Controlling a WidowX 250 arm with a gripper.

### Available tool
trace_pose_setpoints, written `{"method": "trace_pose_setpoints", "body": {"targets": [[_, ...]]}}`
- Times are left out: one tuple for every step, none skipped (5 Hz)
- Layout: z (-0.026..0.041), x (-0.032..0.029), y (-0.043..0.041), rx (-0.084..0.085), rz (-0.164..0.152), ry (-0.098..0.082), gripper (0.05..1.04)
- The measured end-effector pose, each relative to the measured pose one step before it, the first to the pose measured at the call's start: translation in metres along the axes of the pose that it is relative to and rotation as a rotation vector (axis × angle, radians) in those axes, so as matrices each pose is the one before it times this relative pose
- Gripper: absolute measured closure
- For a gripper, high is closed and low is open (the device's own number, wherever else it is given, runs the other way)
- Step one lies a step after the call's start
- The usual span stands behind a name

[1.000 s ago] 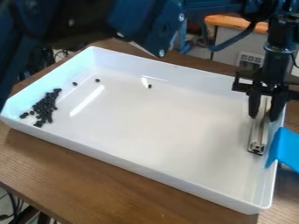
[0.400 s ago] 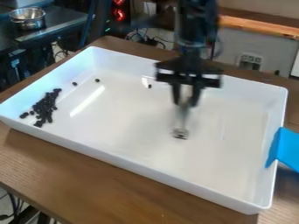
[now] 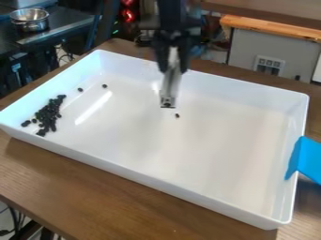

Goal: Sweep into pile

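The pincer [image 3: 172, 69] hangs over the far side of the white tray [image 3: 163, 182] on the table [image 3: 94, 180], pinching a metal bar [image 3: 169, 89] whose lower end points down into the tray, near one loose dark bit [image 3: 177, 115]. Most of the bits lie in a loose pile [image 3: 48, 115] at the tray's left end, with two strays between it and the far wall; a blue piece [image 3: 307, 159] overlaps the right rim.

The black two-finger gripper [image 3: 173, 67] is blurred; its blue arm [image 3: 171, 15] is cut by the top edge. The right edge cuts the blue flat piece [image 3: 308, 159]. The small dark pieces [image 3: 48, 114] are too tiny to be identified.
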State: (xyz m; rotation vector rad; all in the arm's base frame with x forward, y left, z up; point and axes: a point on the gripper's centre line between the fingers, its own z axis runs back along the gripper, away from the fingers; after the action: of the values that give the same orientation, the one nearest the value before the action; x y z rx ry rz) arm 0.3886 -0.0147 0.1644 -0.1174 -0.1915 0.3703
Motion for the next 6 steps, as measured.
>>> {"method": "trace_pose_setpoints", "body": {"targets": [[0.01257, -0.00136, -0.04501, -0.0547, -0.0635, -0.0017, 0.743], [-0.04095, 0.0012, -0.01006, 0.0454, -0.0262, 0.0747, 0.743], [-0.03194, 0.00139, 0.00232, 0.0511, -0.0541, 0.0334, 0.743], [-0.01762, -0.0031, 0.00891, 0.0292, -0.0373, -0.0008, 0.742], [-0.00462, -0.00343, 0.01806, -0.0038, 0.0241, -0.0128, 0.742], [-0.00048, -0.00527, 0.01162, -0.0022, -0.0237, -0.0192, 0.742]]}}
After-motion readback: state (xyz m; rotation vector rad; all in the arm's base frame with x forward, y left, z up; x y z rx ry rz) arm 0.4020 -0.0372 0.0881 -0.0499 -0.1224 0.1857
